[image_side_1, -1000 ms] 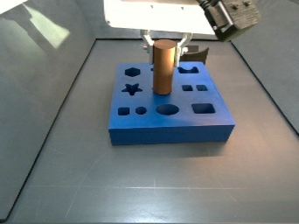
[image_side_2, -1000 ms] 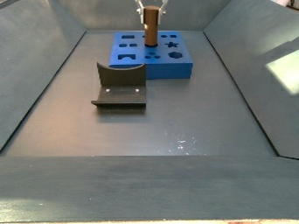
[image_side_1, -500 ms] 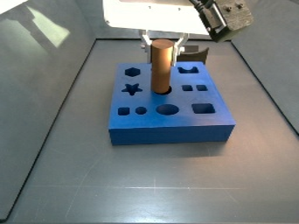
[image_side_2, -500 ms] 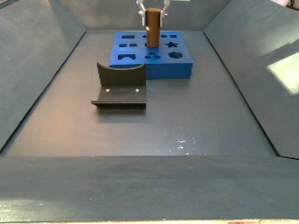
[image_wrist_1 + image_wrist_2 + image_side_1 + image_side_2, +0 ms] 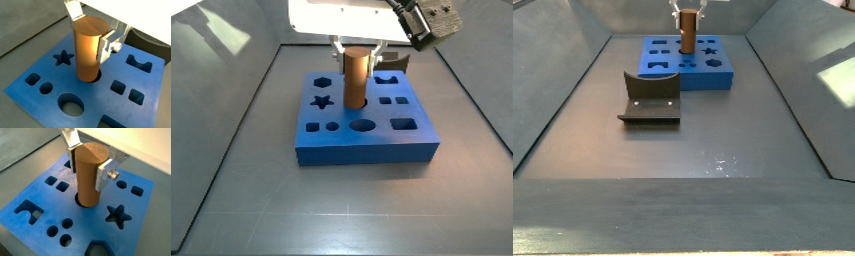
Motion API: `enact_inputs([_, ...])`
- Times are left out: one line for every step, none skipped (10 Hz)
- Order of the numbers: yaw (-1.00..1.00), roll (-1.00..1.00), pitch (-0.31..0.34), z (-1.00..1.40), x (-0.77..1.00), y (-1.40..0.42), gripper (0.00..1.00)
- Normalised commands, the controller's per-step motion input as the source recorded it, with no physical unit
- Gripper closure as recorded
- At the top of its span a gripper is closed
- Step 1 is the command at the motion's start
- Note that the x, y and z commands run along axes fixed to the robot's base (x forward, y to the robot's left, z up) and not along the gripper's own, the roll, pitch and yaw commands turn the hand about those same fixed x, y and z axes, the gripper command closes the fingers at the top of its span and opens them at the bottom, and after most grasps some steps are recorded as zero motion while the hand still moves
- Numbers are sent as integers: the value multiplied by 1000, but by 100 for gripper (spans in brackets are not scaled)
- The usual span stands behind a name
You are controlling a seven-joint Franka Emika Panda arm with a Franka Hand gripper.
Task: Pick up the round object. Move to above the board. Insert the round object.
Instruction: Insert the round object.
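Note:
The round object [image 5: 90, 50] is a tall brown-orange cylinder peg. It stands upright between my gripper's [image 5: 92, 31] silver fingers [image 5: 107, 46], which are shut on its upper part. Its lower end sits at a round hole in the middle of the board [image 5: 40, 75], a thick blue block with star, round and square holes. A dark crescent of that hole shows beside the peg's foot in both wrist views. The peg [image 5: 88, 175], gripper [image 5: 88, 160] and board [image 5: 47, 203] show likewise. In both side views the peg [image 5: 356, 75] [image 5: 684, 32] stands on the board [image 5: 358, 150] [image 5: 687, 72] under the gripper [image 5: 357, 45].
The fixture [image 5: 651, 97], a dark bracket on a base plate, stands on the grey floor beside the board. Sloping grey walls [image 5: 553, 90] close in the workspace. An arch-shaped cutout [image 5: 140, 62] lies in the board's corner.
The peg and gripper have hardly shifted over the board's middle. The grip is unchanged.

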Motion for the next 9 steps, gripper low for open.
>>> enact_inputs([-77,0,209,-577,386,0,100])
enact_inputs([-91,0,220,-589,409,46,100])
enact_inputs([-71,0,146,-626,286,117,100])
enact_inputs([-86,-6,0,-660,14,140,100])
enact_inputs([-126,-74,0,-486,-89,3,100])
enact_inputs([-129,-83,-9,-403,-211,0,100])
enact_inputs([-109,-134,-14,-411,-357,9,100])
enact_inputs([-100,-134,20,-500,-391,14,100])
enact_inputs([-80,-111,0,-454,-274,100,100])
